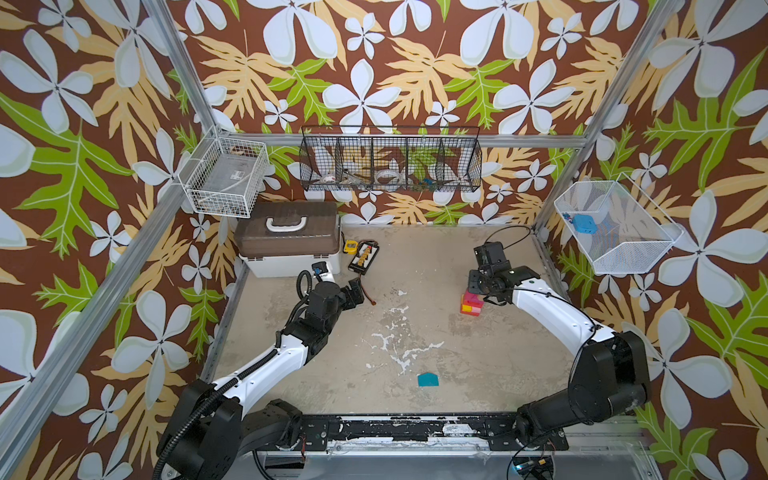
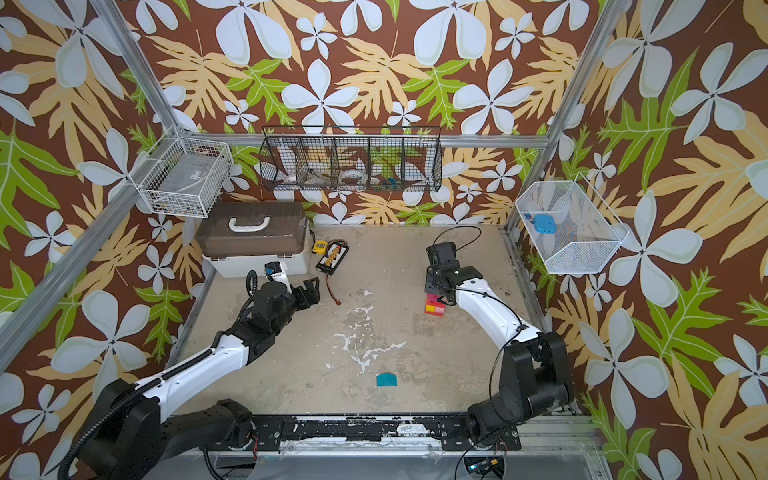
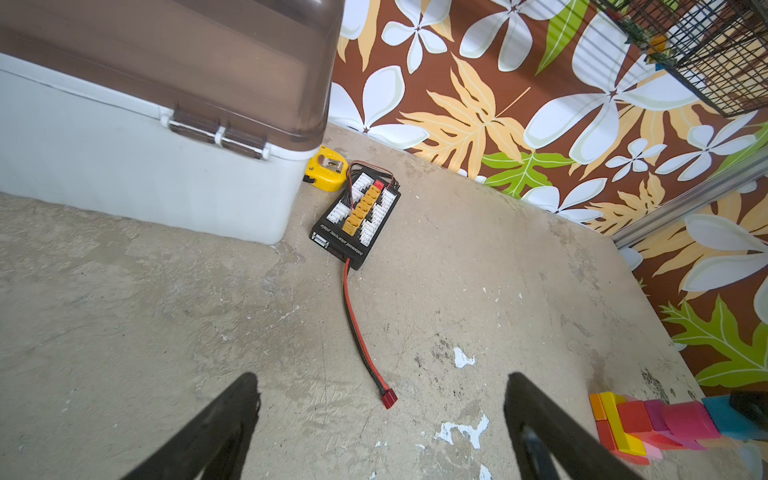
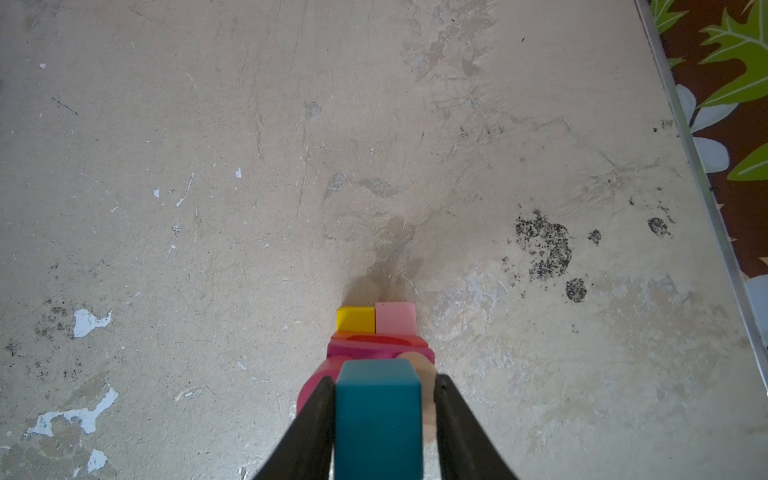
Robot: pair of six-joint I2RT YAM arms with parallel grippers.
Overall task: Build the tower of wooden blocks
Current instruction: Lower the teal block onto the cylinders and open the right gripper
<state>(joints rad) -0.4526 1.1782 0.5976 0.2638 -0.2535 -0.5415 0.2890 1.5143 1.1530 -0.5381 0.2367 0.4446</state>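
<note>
The tower [image 1: 471, 306] [image 2: 434, 306] stands right of centre, with red, orange, yellow and pink blocks in its lower layers [image 4: 376, 332]. My right gripper [image 1: 473, 286] [image 4: 384, 378] points down onto its top, part open around a teal block [image 4: 378, 424] [image 3: 723, 417] that rests on the magenta layer. One finger lies flat against the block. A tan piece shows beside the other finger. A teal house-shaped block [image 1: 428, 379] [image 2: 386, 379] lies alone near the front edge. My left gripper [image 1: 357, 293] [image 3: 381, 376] hovers open and empty at the left, over bare table.
A brown-lidded white box [image 1: 286, 237] stands at the back left. Beside it are a yellow tape measure [image 1: 350, 247] and a black charging board [image 1: 363, 255] trailing a red cable [image 3: 357, 328]. Wire baskets hang on the walls; one [image 1: 631, 249] holds a blue case [image 1: 584, 222].
</note>
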